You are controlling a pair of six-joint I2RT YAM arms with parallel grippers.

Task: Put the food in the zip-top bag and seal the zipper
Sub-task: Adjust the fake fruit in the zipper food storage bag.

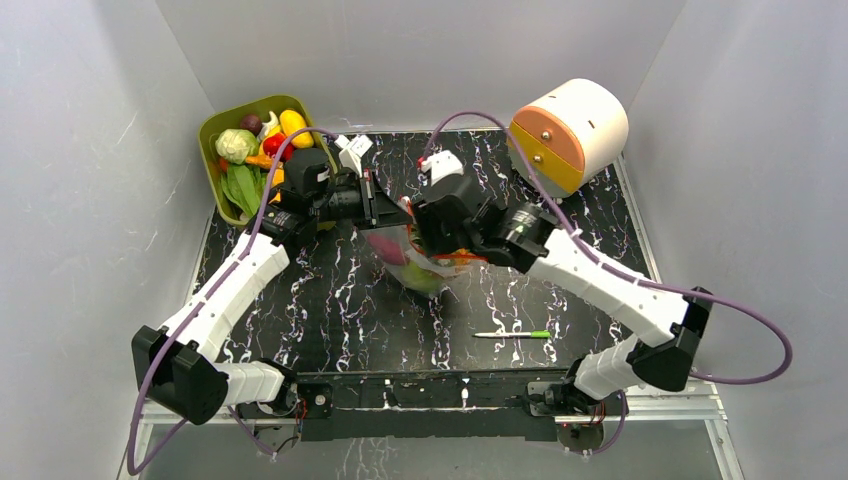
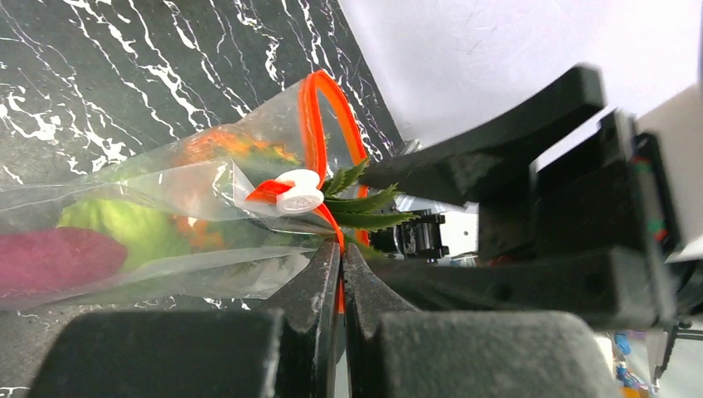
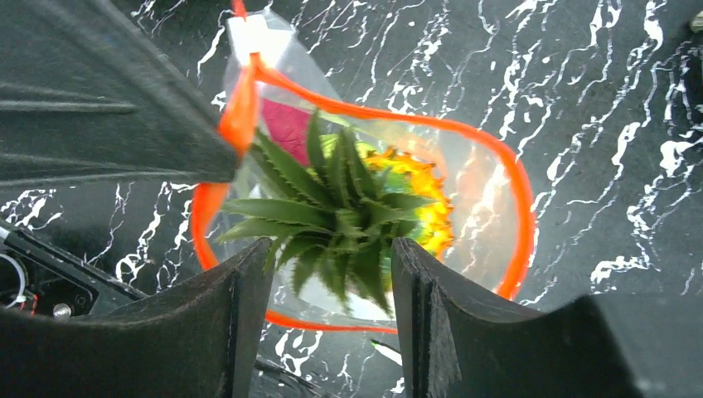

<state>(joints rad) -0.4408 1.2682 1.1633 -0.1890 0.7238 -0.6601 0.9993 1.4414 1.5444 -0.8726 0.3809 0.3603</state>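
Status: loading is part done and sealing has not begun.

The zip-top bag (image 1: 418,268) stands at the middle of the table (image 1: 330,300), between the two arms. The left gripper (image 2: 341,249) is pinched tight on the rim, gripping the zipper (image 3: 518,207) at one end, so the red strip gapes in a wide loop.

The right gripper (image 3: 332,257) hangs over the mouth with its jaws set apart on either side of the pineapple (image 3: 348,199). I judge it is not clamping the leaves. The green crown stands up in the opening while the orange body sits inside the bag. A purple piece (image 2: 58,257) and a green piece (image 2: 124,228) lie deeper in.

Outstanding: the green tray (image 1: 212,135) at the far left holds more food, including a cabbage (image 1: 237,145). The pineapple crown must clear the rim before the zipper can be pressed shut. The pen (image 1: 512,334) lies near right, well apart from the bag.
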